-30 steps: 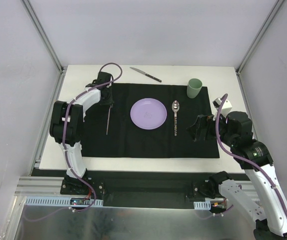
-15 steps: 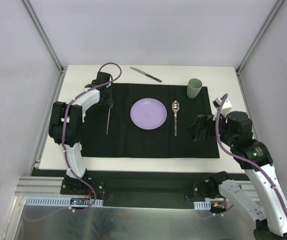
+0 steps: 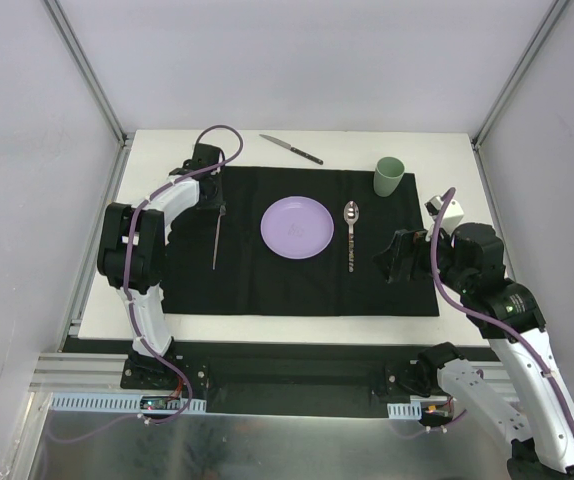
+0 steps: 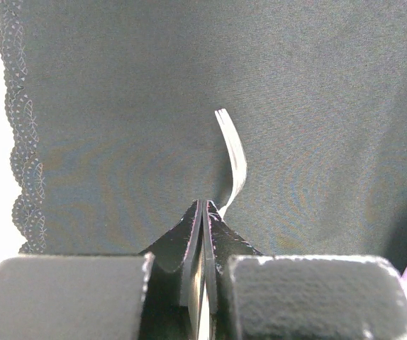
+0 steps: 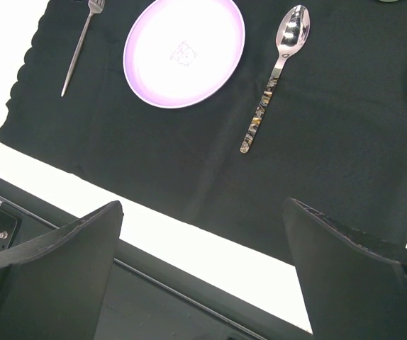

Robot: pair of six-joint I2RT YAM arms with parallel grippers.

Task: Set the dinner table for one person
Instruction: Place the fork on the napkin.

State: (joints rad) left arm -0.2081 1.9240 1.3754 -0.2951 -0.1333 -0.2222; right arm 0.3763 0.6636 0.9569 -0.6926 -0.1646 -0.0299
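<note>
One closed left hand (image 4: 204, 210) sits against the fork (image 4: 233, 159).

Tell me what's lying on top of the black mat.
On the black mat: a purple plate, a spoon right of it, a fork left of it, and a green cup at the far right corner. The mat hides the dinner table beneath it.

Reaching far forward on the left, with left end effector (image 4: 203, 210) pinched shut on neck of fork (image 4: 233, 152). Folded back on the right, with right end effector (image 5: 202, 205) spread wide, gripping nothing.
</note>
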